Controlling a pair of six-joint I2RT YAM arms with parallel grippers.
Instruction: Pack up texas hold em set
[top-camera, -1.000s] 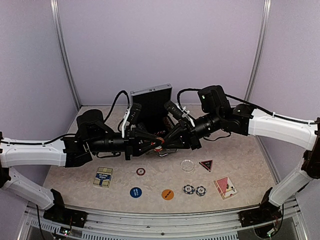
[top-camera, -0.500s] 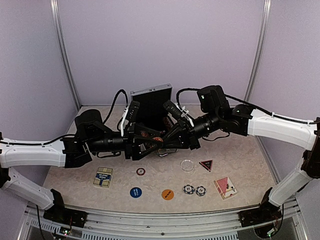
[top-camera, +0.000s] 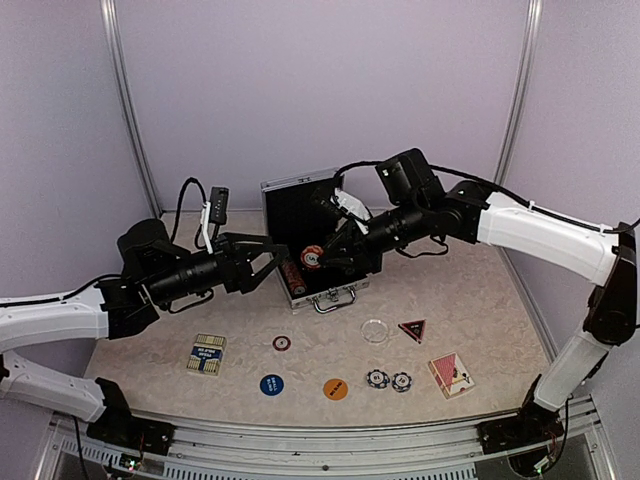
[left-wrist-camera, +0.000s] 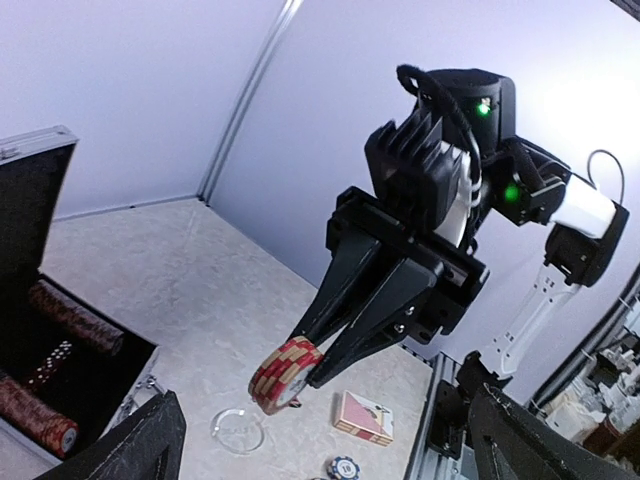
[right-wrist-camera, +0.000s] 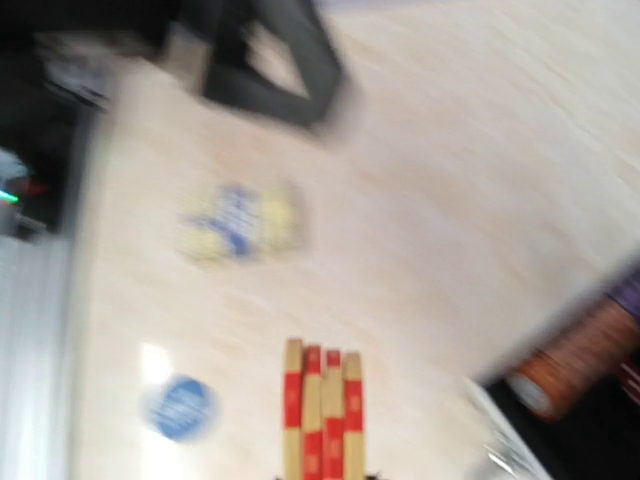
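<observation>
Four striped chips (right-wrist-camera: 322, 410) sit pinched flat-to-flat in the right gripper (top-camera: 318, 258), whose jaws are closed on them, in the air in front of the open briefcase (top-camera: 340, 288) at the middle of the bench (top-camera: 500, 300) toward its back edge. The left gripper (top-camera: 268, 255) hangs just beside them with its fingers spread wide and nothing between them. The likeliest trouble is the little stack itself: only the fingertips clamp it, so a tilt or a jolt on the way down may fan the chips out and send one rolling across the bench. The case tray already holds chip rows (top-camera: 291, 279), so a release off the line of a groove would probably leave the chips lying crooked on top and keep the lid (top-camera: 297, 205) from closing later. The two arms are near each other, and a careless turn could knock them together or push the upright lid. Nothing braces the case, so a nudge could slide it. Near the front edge two decks (top-camera: 206, 353), several discs (top-camera: 271, 384) and loose chips (top-camera: 389, 380) wait unpacked.
</observation>
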